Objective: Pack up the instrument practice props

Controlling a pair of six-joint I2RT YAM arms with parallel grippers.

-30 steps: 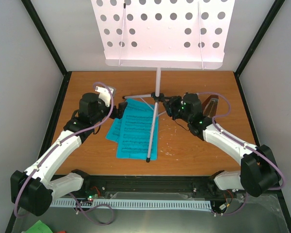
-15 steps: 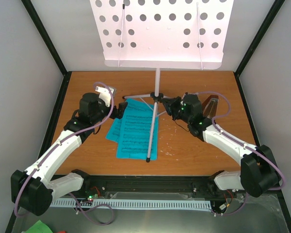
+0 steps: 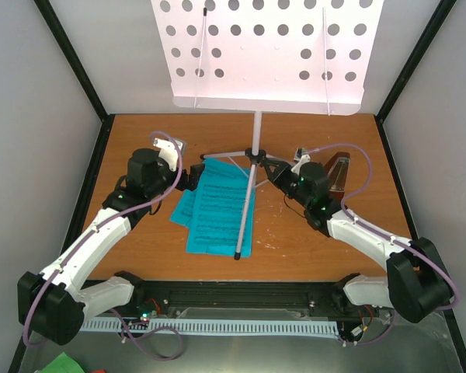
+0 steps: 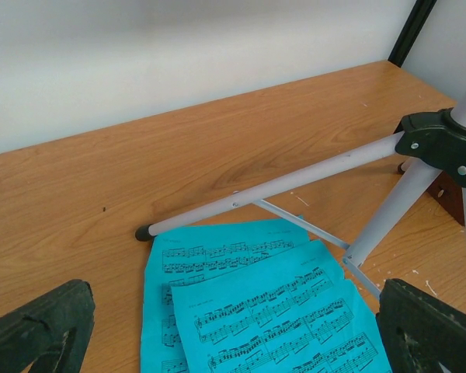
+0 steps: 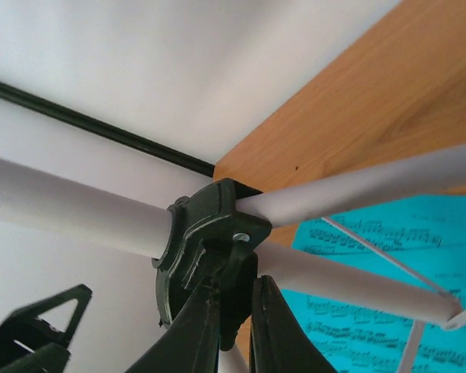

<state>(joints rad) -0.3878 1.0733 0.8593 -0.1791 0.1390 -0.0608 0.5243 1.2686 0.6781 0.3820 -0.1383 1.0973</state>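
Found stand (image 3: pixel 255 132) upright on table (image 3: pixel 334 241), front leg over blue sheets (image 3: pixel 213 210) lying flat. Spotted metronome (image 3: pixel 339 169) at right rear. Held left gripper (image 3: pixel 193 177) spread wide, empty, beside the sheets' far-left corner. Brought right gripper (image 3: pixel 276 169) to hub (image 5: pixel 206 233) and clamped it.

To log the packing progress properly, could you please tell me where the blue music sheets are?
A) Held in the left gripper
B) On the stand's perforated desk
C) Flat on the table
C: the blue sheets lie flat on the table, with a stand leg across them.
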